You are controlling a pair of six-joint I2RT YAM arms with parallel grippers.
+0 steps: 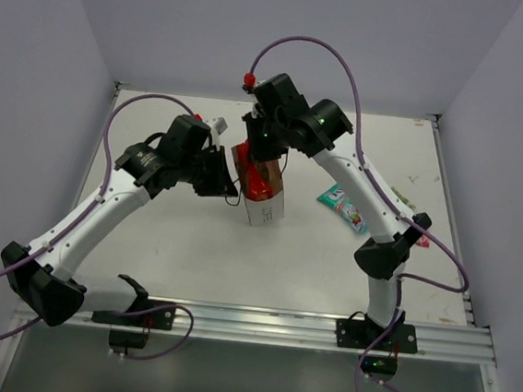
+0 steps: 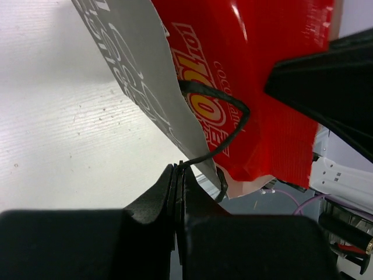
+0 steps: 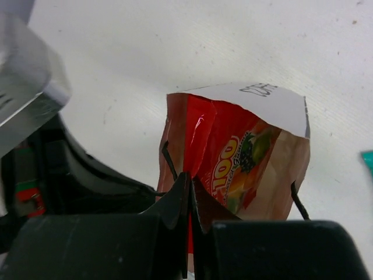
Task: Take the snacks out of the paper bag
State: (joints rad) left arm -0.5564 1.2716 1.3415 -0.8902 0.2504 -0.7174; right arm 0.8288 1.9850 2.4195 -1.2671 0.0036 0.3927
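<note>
The grey-beige paper bag (image 1: pixel 265 206) stands mid-table with its mouth up. My left gripper (image 1: pixel 226 179) is shut on one thin black loop handle (image 2: pixel 224 125) of the bag (image 2: pixel 131 70). My right gripper (image 1: pixel 259 145) is above the bag's mouth, shut on the top edge of the bright red snack packet (image 1: pixel 254 172), which sticks out of the bag. The wrist views show the red packet (image 2: pixel 262 64) (image 3: pixel 230 154) inside the bag (image 3: pixel 274 105). A teal packet (image 1: pixel 344 209) lies on the table to the bag's right.
A small pink-red packet (image 1: pixel 420 239) lies partly hidden behind the right arm's elbow. The white table (image 1: pixel 191 254) ends in a metal rail at the front; walls close in left, right and back.
</note>
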